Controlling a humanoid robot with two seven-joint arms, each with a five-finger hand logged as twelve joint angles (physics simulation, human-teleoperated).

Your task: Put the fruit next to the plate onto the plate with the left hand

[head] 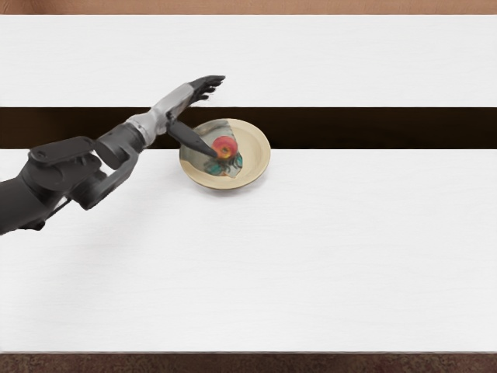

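Table (326, 264) bears plate (258, 152) holding fruit (225, 146), just beside left robot hand (182, 103).

A white surface (311, 264) fills most of the view, its matte top plain and evenly lit, reaching from the left edge to the right. Across the upper part runs a dark band (388, 128), straight from side to side, and beyond it lies a second white slab (326, 58) of the same look. A thin brown strip (248, 6) shows along the very top, and a darker strip (248, 364) runs along the bottom, below the near edge of the surface.
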